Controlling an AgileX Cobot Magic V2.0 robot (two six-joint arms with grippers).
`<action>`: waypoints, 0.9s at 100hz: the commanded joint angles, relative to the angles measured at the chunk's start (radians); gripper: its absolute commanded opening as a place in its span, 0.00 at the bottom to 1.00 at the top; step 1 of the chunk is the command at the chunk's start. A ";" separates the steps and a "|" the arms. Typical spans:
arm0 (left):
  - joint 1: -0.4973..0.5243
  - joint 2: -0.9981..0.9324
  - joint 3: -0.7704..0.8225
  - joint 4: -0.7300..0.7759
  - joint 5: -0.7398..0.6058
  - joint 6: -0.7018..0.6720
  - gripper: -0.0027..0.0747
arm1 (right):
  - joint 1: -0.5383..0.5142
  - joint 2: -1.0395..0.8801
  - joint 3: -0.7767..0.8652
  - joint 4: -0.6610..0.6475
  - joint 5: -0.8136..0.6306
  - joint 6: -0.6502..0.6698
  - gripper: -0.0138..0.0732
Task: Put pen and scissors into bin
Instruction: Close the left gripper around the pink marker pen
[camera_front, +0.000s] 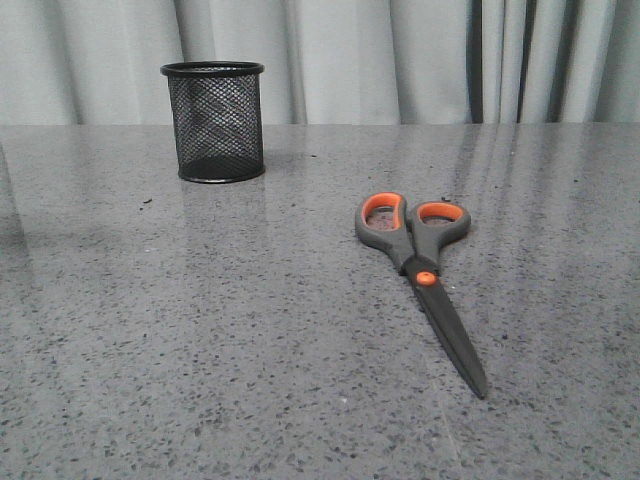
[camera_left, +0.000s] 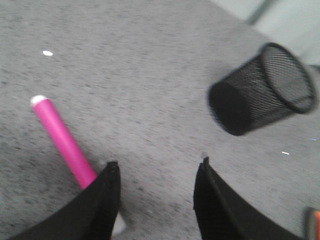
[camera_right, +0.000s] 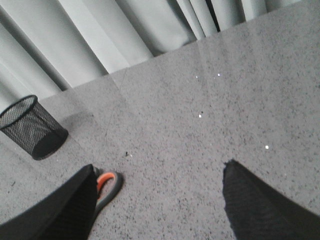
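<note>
The scissors (camera_front: 420, 265) lie flat on the table right of centre, handles toward the back, blades pointing forward. The bin (camera_front: 214, 121) stands upright at the back left. The pen does not show in the front view. In the left wrist view the magenta pen (camera_left: 62, 140) lies on the table, partly behind one finger of my open, empty left gripper (camera_left: 157, 165); the bin (camera_left: 262, 90) is beyond it. My right gripper (camera_right: 159, 167) is open and empty above the table; one scissors handle (camera_right: 107, 185) peeks out beside its finger, the bin (camera_right: 31, 127) farther off.
Grey speckled table (camera_front: 200, 350) with pale curtains (camera_front: 400, 55) behind its back edge. A small dark speck (camera_front: 147, 201) lies near the bin. Neither arm shows in the front view.
</note>
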 joint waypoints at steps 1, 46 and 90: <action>0.002 0.083 -0.121 0.148 0.054 -0.144 0.43 | 0.003 0.015 -0.035 0.008 -0.049 -0.014 0.72; 0.000 0.343 -0.215 0.193 0.201 -0.285 0.43 | 0.003 0.017 -0.033 0.008 -0.047 -0.014 0.72; 0.000 0.437 -0.215 0.244 0.136 -0.360 0.43 | 0.028 0.017 -0.033 0.008 -0.048 -0.014 0.72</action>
